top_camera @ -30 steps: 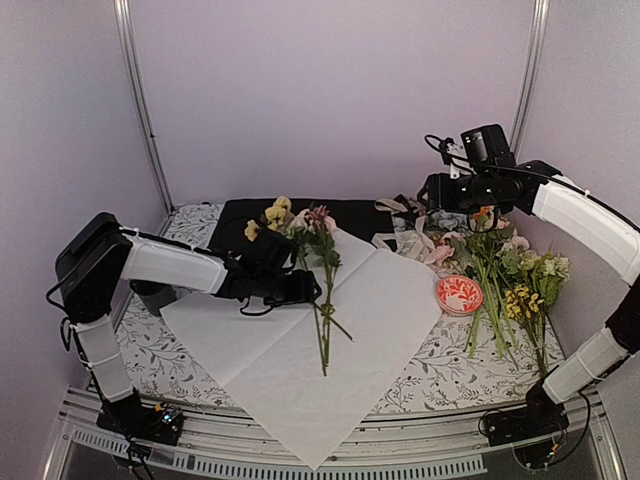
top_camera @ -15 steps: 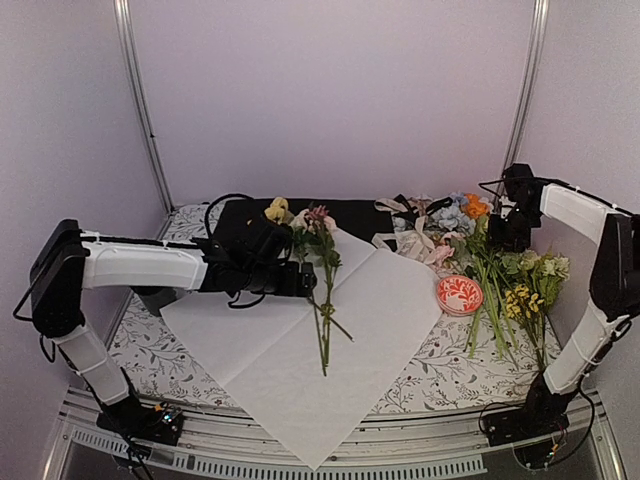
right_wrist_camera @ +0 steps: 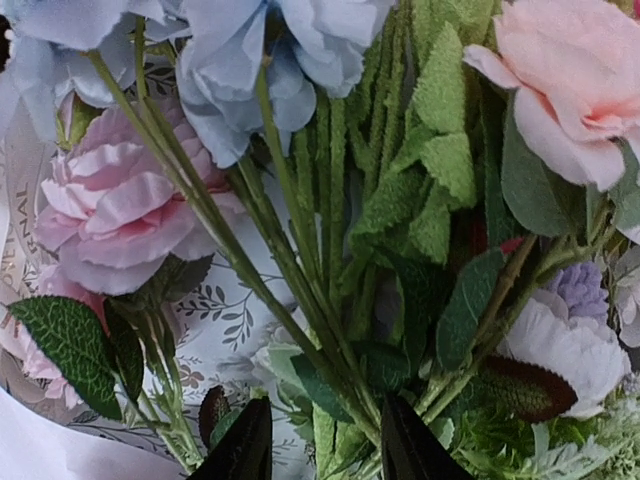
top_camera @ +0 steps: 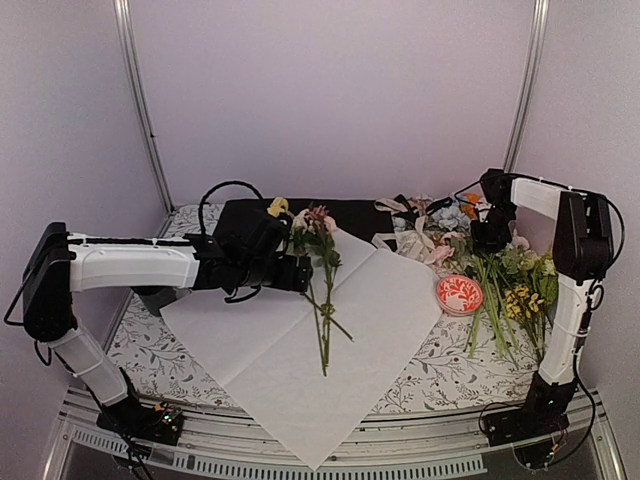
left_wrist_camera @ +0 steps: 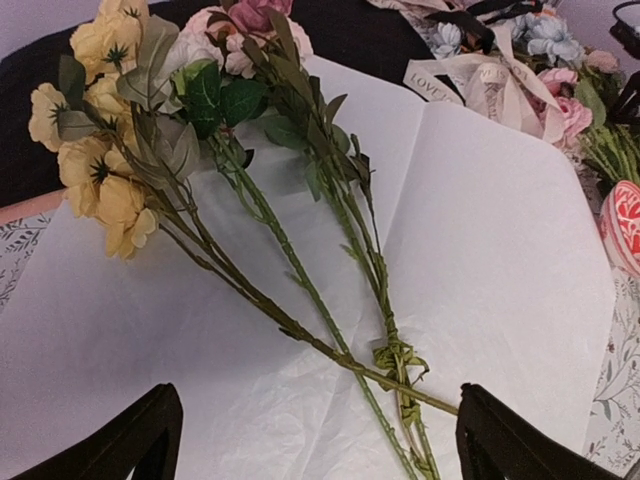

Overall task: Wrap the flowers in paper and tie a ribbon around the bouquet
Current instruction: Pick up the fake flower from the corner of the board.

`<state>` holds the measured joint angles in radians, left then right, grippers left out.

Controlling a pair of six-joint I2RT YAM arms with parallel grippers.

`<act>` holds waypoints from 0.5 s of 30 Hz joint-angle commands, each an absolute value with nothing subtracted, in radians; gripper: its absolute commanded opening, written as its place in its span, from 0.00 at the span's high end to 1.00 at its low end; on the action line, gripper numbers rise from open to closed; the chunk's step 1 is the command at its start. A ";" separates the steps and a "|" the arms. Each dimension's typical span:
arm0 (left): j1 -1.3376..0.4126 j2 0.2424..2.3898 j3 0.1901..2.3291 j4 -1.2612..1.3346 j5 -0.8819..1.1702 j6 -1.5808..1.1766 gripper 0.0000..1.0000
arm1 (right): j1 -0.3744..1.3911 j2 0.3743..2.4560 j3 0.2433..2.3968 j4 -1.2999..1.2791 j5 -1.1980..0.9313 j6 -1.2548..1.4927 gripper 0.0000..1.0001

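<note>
Left claw (left_wrist_camera: 318, 435) is spread wide over the white paper (left_wrist_camera: 480, 250) on the bench (top_camera: 440, 375). Just ahead of it, within the span of its fingers, lie the flowers (left_wrist_camera: 300, 125) (yellow and pink blooms at the far end, stems crossing at the near end). Right claw (right_wrist_camera: 326, 415) stands part-closed, with the green stems (right_wrist_camera: 300, 270) of the blue blooms (right_wrist_camera: 250, 60) between its fingers; whether it pinches them I cannot tell

We see that the right arm (top_camera: 530, 188) has folded in and come down, so the right gripper (right_wrist_camera: 325, 445) is now low among the green stems (right_wrist_camera: 305, 280), its jaws closer together. The left arm (top_camera: 130, 265) has stretched flatter, and the left gripper (left_wrist_camera: 320, 435) has opened wide.
</note>
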<state>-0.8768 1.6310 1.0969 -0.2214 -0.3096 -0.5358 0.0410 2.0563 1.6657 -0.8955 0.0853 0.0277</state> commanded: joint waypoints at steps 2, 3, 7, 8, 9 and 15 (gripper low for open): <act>-0.886 1.656 1.122 -0.243 -0.309 -0.503 0.05 | 0.043 2.122 1.719 -0.890 0.120 -0.053 0.65; -0.886 1.660 1.125 -0.245 -0.306 -0.502 0.05 | 0.043 2.126 1.718 -0.883 0.134 -0.059 0.66; -0.886 1.670 1.129 -0.242 -0.291 -0.498 0.05 | 0.043 2.144 1.724 -0.874 0.190 -0.080 0.73; -0.886 1.672 1.130 -0.243 -0.289 -0.497 0.05 | 0.045 2.144 1.723 -0.872 0.195 -0.085 0.76; -0.886 1.672 1.130 -0.245 -0.287 -0.498 0.05 | 0.044 2.142 1.723 -0.869 0.195 -0.088 0.79; -0.886 1.670 1.131 -0.241 -0.284 -0.494 0.05 | 0.046 2.072 1.712 -0.847 0.227 -0.109 0.97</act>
<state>-0.8768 1.6630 1.1065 -0.2337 -0.2951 -0.5079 0.0425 2.1227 1.6966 -0.8776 0.1738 -0.0883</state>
